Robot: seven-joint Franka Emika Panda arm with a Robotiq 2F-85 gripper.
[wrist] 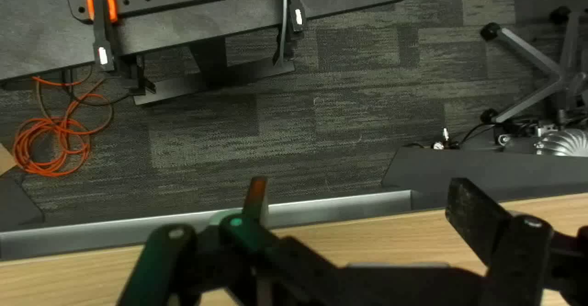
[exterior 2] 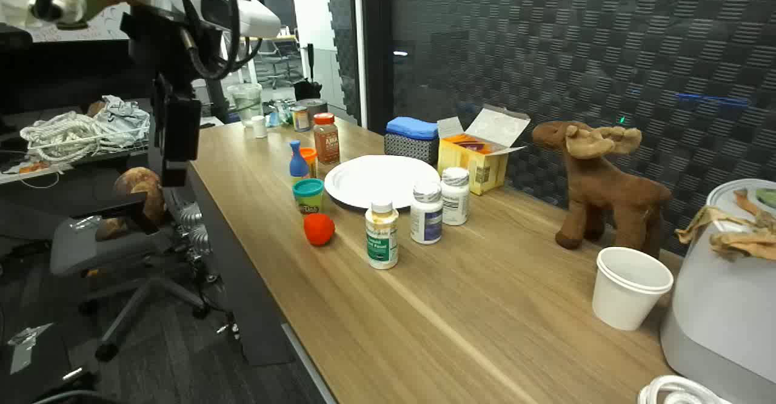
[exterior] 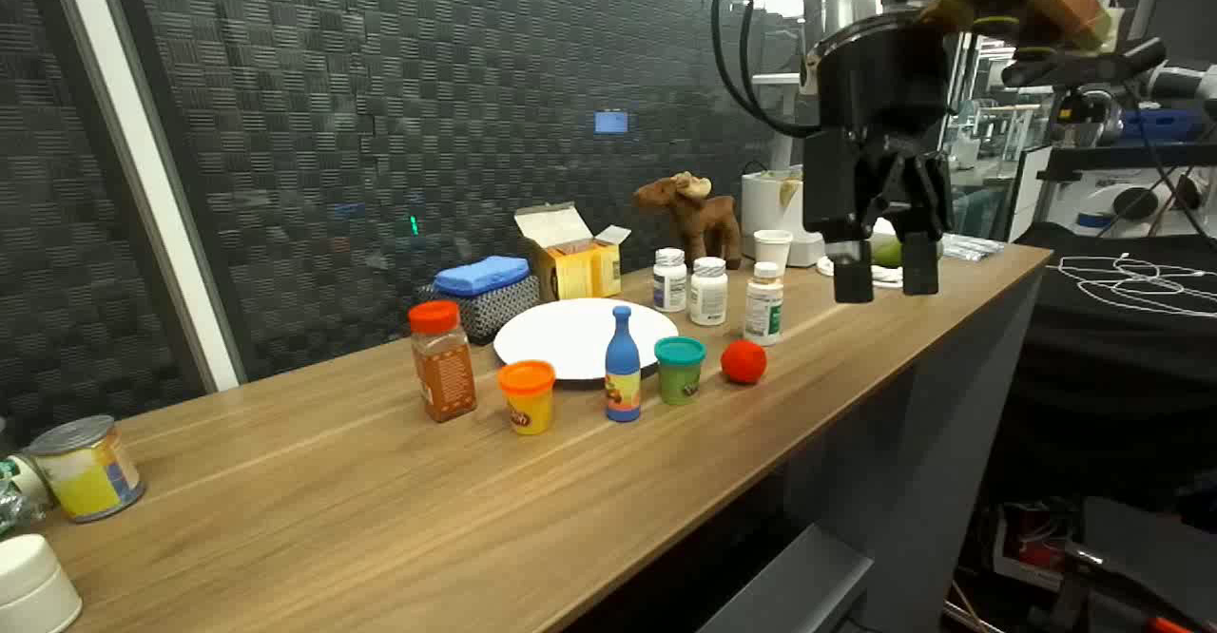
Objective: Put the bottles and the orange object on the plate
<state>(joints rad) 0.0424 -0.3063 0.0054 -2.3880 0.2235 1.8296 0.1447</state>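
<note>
A round white plate lies on the table with nothing on it. In front of it stand a blue bottle with a yellow label, a short green tub with a teal lid, and, further along, a reddish-brown jar with an orange-red lid. Between jar and blue bottle sits the orange object, a squat tub with an orange lid and yellower body. All are upright in both exterior views. High above the table's edge, well apart from them, hangs my gripper, its fingers spread wide around nothing.
A red ball lies beside the green tub. Several white containers flank the plate. Behind are a blue-topped basket, an open yellow box and a brown plush moose. A paper cup stands near a grey bin.
</note>
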